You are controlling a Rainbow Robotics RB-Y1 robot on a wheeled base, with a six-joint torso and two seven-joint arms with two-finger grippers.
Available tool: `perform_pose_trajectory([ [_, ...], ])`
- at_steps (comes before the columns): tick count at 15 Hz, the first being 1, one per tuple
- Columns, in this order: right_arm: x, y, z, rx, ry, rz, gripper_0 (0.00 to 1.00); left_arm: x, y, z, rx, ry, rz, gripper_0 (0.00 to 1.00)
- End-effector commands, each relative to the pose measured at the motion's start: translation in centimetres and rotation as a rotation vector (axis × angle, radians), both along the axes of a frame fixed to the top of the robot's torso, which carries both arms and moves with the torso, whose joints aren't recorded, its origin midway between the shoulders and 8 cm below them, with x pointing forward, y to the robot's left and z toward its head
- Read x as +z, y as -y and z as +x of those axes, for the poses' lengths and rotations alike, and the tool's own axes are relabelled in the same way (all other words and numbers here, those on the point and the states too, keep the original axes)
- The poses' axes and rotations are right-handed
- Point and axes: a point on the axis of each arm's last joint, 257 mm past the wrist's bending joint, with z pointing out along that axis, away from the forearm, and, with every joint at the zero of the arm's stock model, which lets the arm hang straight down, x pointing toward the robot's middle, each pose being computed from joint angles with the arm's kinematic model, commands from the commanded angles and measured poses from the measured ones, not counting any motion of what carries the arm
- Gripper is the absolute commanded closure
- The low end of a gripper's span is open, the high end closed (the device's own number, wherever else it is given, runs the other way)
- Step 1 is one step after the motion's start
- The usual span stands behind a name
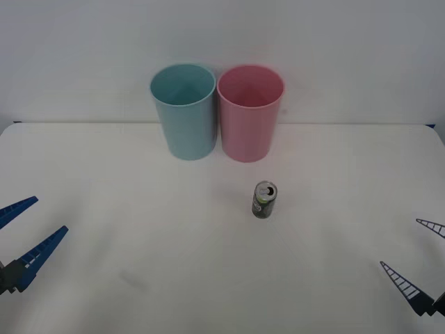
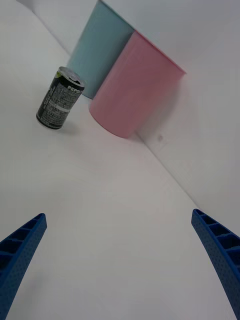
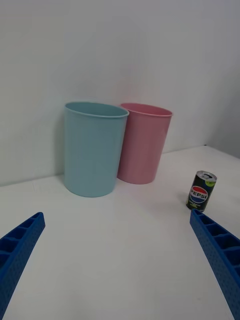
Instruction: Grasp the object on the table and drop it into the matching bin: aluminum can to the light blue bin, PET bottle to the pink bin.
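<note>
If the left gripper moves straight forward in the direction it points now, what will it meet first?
Probably the tall light blue plastic bin: it stands nearly centred ahead of the open left gripper, over bare white table. The small dark can sits off to one side.

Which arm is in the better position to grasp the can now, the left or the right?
Probably the right. The aluminum can stands upright right of centre on the table, in front of the pink bin, nearer the open right gripper than the open left gripper.
</note>
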Motion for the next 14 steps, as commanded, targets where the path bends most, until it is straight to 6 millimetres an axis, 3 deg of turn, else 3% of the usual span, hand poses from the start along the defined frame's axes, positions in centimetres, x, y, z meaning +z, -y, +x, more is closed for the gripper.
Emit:
perform_pose_trajectory([
  [1, 0.01, 0.29, 0.23, -0.013, 0.0, -0.003, 0.0, 0.0, 0.0, 0.0, 0.0, 0.0, 0.0, 0.0],
  [14, 0.29, 0.25, 0.61, -0.014, -0.008, 0.02, 0.0, 0.0, 0.0, 0.0, 0.0, 0.0, 0.0, 0.0],
])
